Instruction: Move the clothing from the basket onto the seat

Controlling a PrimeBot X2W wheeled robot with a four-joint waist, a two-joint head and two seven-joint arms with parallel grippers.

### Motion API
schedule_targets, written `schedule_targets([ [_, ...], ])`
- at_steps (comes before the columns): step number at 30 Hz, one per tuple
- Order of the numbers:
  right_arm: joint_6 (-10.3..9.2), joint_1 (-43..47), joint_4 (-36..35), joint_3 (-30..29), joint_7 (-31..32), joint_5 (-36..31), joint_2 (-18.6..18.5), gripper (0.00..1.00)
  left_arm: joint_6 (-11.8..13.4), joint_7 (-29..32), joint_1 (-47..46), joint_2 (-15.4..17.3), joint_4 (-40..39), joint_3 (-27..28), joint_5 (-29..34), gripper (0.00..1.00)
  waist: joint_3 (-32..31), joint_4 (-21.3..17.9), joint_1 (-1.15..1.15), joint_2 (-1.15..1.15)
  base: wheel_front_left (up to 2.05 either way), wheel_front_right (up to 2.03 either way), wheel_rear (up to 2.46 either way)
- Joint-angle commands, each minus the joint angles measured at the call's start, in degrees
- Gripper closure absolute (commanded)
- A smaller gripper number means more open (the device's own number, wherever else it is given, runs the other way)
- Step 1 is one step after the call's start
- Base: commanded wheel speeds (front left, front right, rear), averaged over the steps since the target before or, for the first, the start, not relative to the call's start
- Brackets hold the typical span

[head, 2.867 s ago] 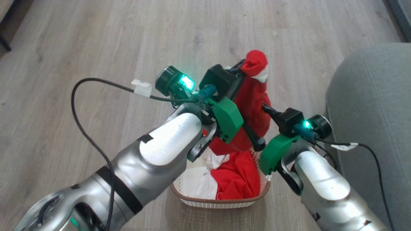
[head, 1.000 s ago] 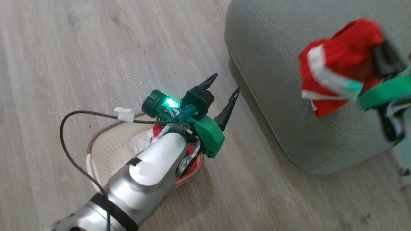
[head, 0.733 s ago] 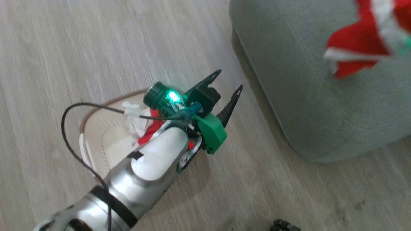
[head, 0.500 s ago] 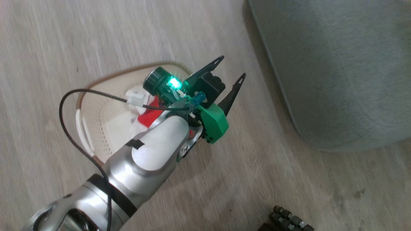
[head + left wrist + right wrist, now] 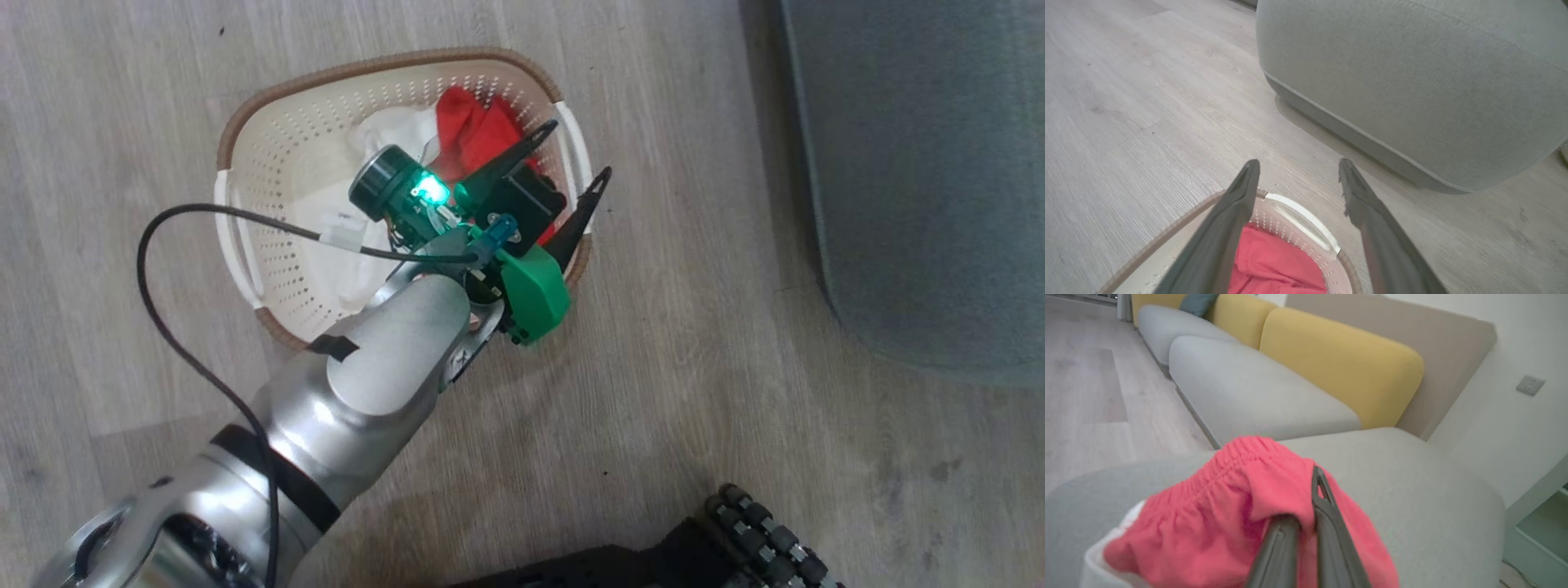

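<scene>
The right gripper (image 5: 1304,514) is clamped on a red garment (image 5: 1216,506), with the seat (image 5: 1433,490) just beneath and ahead; the left gripper (image 5: 578,149), fingers spread and empty, hangs over the basket (image 5: 269,114), nearer the remaining clothing (image 5: 469,131)

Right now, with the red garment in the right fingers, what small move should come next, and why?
Probably open the right fingers and let go. They are shut on the red garment, which hangs over the grey seat, so a release should land it there. More clothing waits in the basket.
</scene>
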Motion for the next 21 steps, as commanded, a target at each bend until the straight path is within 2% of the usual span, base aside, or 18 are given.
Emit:
schedule_targets([
  [1, -0.02, 2.3, -1.1, -0.4, -0.4, 0.7, -1.5, 1.0, -0.2, -0.3, -1.2, 0.2, -1.5, 1.4, 0.6, 0.0, 0.3, 0.4, -0.02, 0.0, 0.0, 0.0, 0.0],
  [3, -0.02, 4.5, 0.1, 0.1, -0.4, 1.8, -0.4, 0.53, -0.4, -0.3, -1.0, 0.2, -1.2, 1.8, 0.7, 0.0, -0.1, 0.4, -0.02, 0.0, 0.0, 0.0, 0.0],
  [4, -0.02, 5.7, 0.1, 1.3, -0.4, 2.1, 0.1, 0.0, -0.4, -0.3, -0.9, 0.2, -1.1, 2.1, 0.7, 0.0, -0.5, 0.4, -0.02, 0.0, 0.0, 0.0, 0.0],
  [8, -0.02, 11.0, -2.5, 5.8, -0.4, 5.6, 2.3, 0.0, -0.8, -0.3, 0.1, 0.2, -0.2, 3.0, 0.1, 0.0, -2.2, -0.2, -0.02, 0.0, 0.0, 0.0, 0.0],
  [13, -0.02, 19.2, -6.9, 10.4, -0.4, 10.1, 3.0, 0.0, -0.9, -0.3, 1.4, 0.2, 0.2, 4.1, 0.1, 0.0, -5.3, -0.7, -0.02, 0.0, 0.0, 0.0, 0.0],
  [21, -0.02, 31.6, -16.6, 13.9, -0.4, 15.9, 4.5, 0.0, -0.7, -0.3, 6.2, 0.2, -0.3, 8.2, 0.3, 0.0, -11.2, -0.3, -0.02, 0.0, 0.0, 0.0, 0.0],
])
